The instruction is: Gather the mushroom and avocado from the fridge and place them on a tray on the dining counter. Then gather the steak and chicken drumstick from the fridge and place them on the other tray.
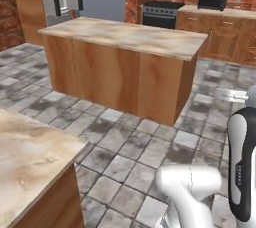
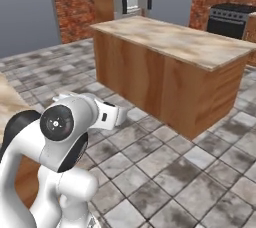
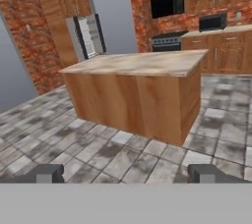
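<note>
Hand view looks level across the kitchen, so the arm is holding its hand up and pointing forward over the tiled floor (image 3: pixel 98 149), well short of any furniture. The two dark fingertips (image 3: pixel 47 174) sit far apart near the bottom corners, so the gripper (image 3: pixel 129 175) is spread wide with nothing between its fingers.

From the right base view the arm (image 2: pixel 60 137) is folded close to the base, a big round joint facing the camera and a short white link reaching forward at about island-top height. From the left base view, just the elbow and a dark-striped link (image 1: pixel 242 167) rise at the lower right, and the hand end is cut off at the edge.

The fridge (image 3: pixel 88 35) stands at the far brick wall behind the island (image 3: pixel 142 90), its doors apparently ajar. What is inside is too small and blurred to make out. The island hides its lower part.

A corner of the dining counter (image 1: pixel 30 157) with its marbled top shows at the lower left of the left base view. The stove (image 3: pixel 167 43) and black microwave (image 3: pixel 212 21) on the far cabinets are clearest from the hand view
</note>
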### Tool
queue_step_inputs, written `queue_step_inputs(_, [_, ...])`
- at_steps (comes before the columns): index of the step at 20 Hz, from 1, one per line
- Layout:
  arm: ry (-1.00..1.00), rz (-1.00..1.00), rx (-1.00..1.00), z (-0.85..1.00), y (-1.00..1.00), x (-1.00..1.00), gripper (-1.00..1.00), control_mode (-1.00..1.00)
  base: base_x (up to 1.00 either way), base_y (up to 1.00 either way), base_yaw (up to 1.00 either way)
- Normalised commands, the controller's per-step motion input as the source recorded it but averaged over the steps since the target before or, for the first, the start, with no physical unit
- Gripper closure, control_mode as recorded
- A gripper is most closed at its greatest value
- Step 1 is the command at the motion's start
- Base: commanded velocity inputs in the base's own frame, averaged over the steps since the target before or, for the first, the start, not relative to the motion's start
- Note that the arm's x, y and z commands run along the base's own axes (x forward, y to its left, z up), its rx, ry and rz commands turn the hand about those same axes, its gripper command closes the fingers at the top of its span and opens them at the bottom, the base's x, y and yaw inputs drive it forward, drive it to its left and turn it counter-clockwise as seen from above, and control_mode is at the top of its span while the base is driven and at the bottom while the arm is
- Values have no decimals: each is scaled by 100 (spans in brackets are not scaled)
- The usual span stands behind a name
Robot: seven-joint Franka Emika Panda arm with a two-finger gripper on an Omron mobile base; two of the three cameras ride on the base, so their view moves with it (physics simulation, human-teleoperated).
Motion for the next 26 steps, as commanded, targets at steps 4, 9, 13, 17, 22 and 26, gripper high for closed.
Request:
queue_step_inputs(4, [0, 0, 0, 0, 0, 0, -100, 100, 52, -70, 28])
queue_step_inputs(9, [0, 0, 0, 0, 0, 0, -100, 100, 52, -68, 28])
queue_step_inputs(13, [0, 0, 0, 0, 0, 0, -100, 100, 51, -68, 29])
queue_step_inputs(17, [0, 0, 0, 0, 0, 0, -100, 100, 59, -63, 29])
queue_step_inputs(22, [0, 0, 0, 0, 0, 0, -100, 100, 90, -41, 29])
queue_step_inputs(26, [0, 0, 0, 0, 0, 0, -100, 100, 100, -18, 30])
